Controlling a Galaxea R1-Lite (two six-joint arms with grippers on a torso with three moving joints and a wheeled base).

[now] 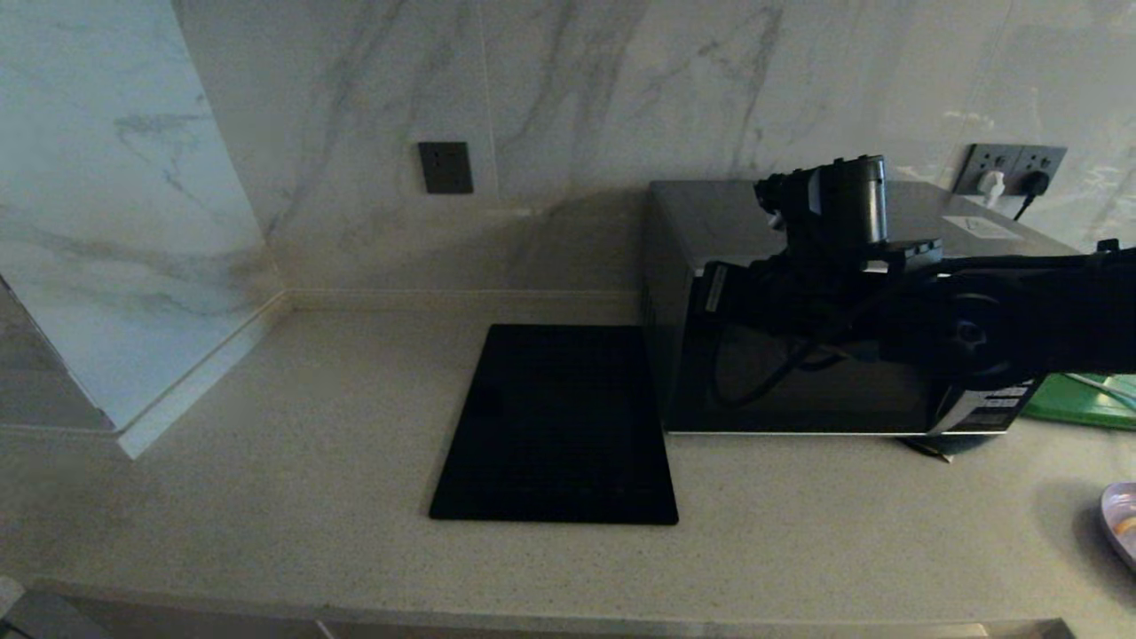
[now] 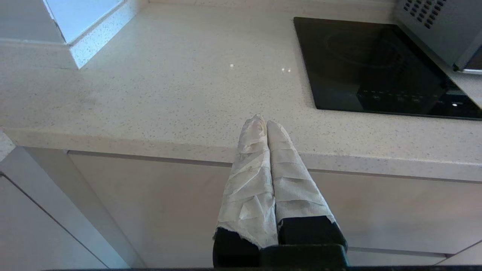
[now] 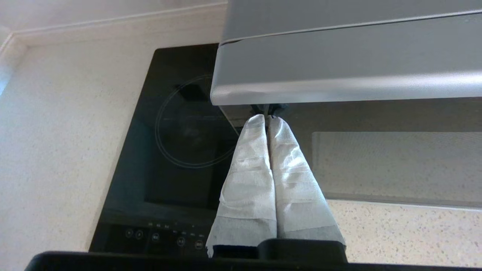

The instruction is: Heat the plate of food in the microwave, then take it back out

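The microwave (image 1: 710, 222) stands at the back right of the counter, its black glass door facing me and looking closed. My right arm reaches across its front. The right gripper (image 3: 266, 119) is shut with nothing between its white-wrapped fingers. Its tips rest just under the curved silver trim (image 3: 339, 88), at the upper corner of the door nearest the black slab. Only a sliver of the plate of food (image 1: 1121, 522) shows, at the far right on the counter, with an orange bit on it. My left gripper (image 2: 263, 122) is shut and empty, parked at the counter's front edge.
A flat black slab (image 1: 559, 426) with touch controls lies on the counter left of the microwave. A green board (image 1: 1083, 399) lies right of the microwave. Wall sockets with plugs (image 1: 1012, 169) sit behind it. A marble pillar (image 1: 133, 222) juts out at the left.
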